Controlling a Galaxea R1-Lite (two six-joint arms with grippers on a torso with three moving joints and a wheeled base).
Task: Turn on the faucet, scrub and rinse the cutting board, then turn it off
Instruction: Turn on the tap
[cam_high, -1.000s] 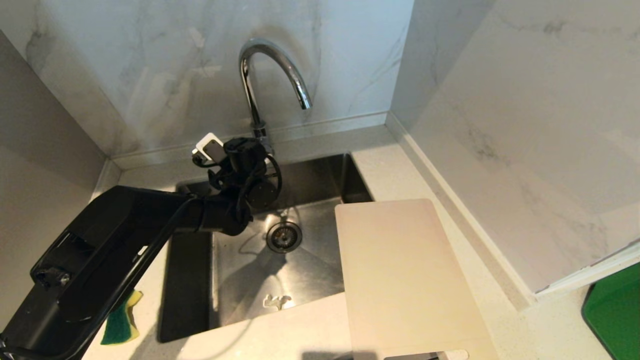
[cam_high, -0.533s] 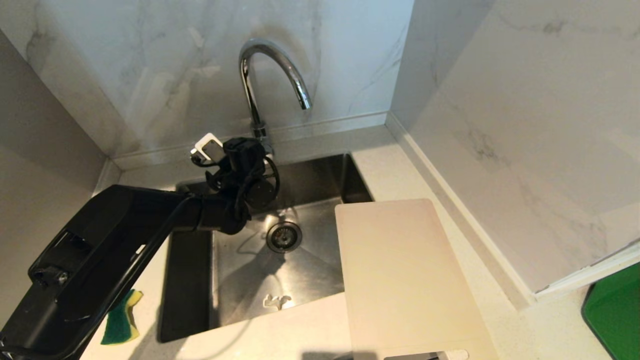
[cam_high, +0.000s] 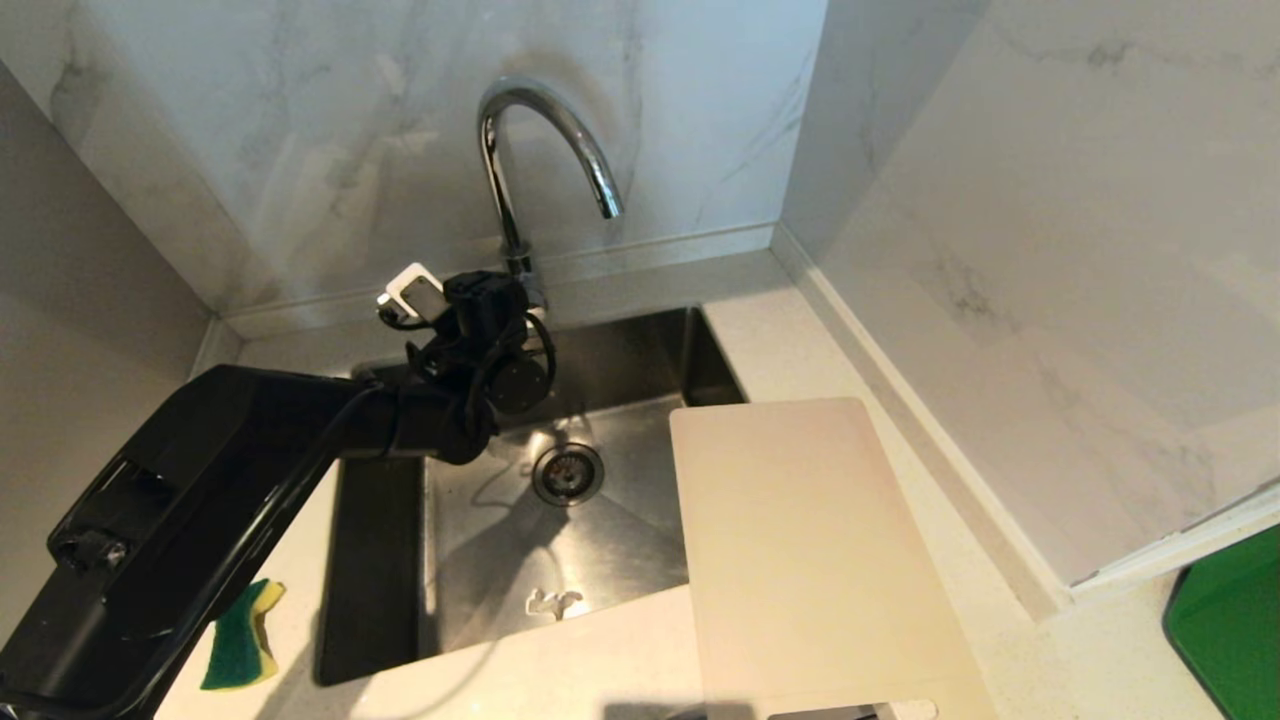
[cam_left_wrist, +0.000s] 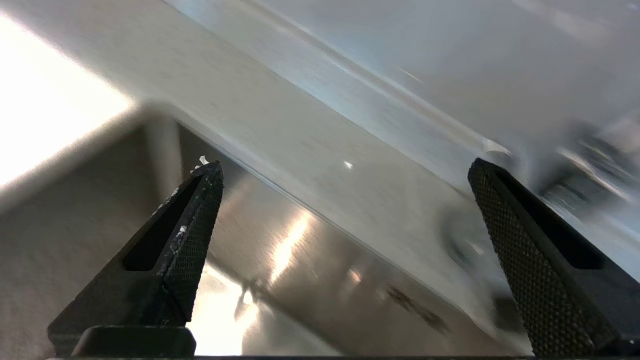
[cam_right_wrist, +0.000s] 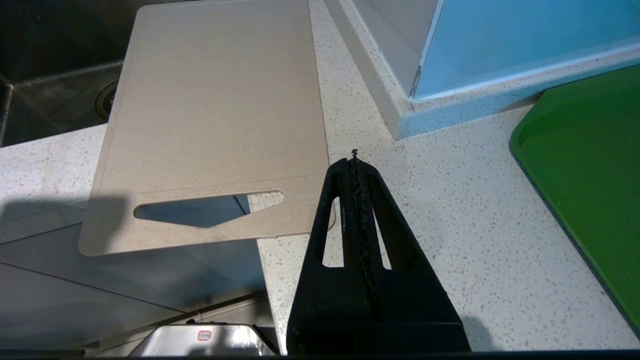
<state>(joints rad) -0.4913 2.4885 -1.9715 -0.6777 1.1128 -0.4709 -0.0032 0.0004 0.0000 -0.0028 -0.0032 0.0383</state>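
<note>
Left claw spread wide, nothing between its fingers, reaching over the back edge of the sink at the foot of the faucet. In the head view the wrist hides the tap's base, so contact with the lever cannot be told; the wrist view shows only a blurred chrome shape close to one finger.

No water runs from the spout; sink floor around the drain looks dry but for a small white scrap.

Cutting board lies flat on the surface to the right of the sink, one corner overhanging the basin, handle slot toward the robot, untouched.

Green-and-yellow sponge sits on the surface left of the sink, under the left arm.

Right claw pressed together, empty, parked above the surface just beside the board's handle end. Green tray far right.

Judgement: first step only in approach. Turning on, scrubbing, rinsing and shutting off all remain.
</note>
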